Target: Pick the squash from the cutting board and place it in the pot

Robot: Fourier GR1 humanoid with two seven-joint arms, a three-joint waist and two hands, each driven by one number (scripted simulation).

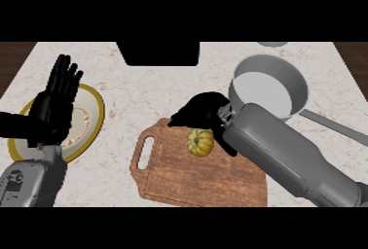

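1. My grey right forearm (pixel 287 155) comes in from five o'clock and crosses the brown wooden cutting board (pixel 194 180) with its slot handle.
2. My black right hand (pixel 203 111) curls over the board's top edge; its fingers hang just above the small ribbed yellow squash (pixel 200 142), and I cannot tell whether they touch it.
3. The squash lies on the board.
4. The grey metal pot (pixel 267 85) sits at one o'clock on the pale speckled surface (pixel 144 92).
5. At nine o'clock my left hand (pixel 56 104) rests with fingers straight, over a cream yellow-rimmed plate (pixel 92 114).

Cutting board (pixel 194 182) brown grained wood; pot (pixel 277 68) smooth grey metal; counter (pixel 144 90) pale speckled stone.
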